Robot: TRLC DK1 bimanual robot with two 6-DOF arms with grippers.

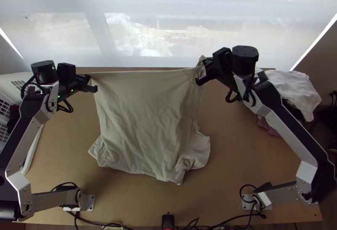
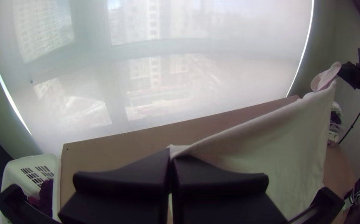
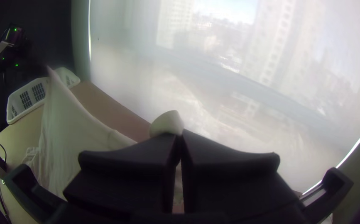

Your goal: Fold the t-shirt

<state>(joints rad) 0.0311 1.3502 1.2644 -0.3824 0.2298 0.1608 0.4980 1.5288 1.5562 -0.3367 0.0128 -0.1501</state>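
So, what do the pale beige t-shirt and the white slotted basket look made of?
The pale beige t-shirt looks like thin, matte knit, probably cotton: soft creases run down it. The white slotted basket seems to be smooth moulded plastic, judging by its stiff wall and regular slots.

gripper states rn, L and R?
Left gripper: closed, holding one corner of the t-shirt raised above the table.
Right gripper: closed, holding the t-shirt's other raised corner, a bit of cloth poking past the fingers.

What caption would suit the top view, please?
Black left hand and right hand hold a cream cloth t-shirt over a wooden table.
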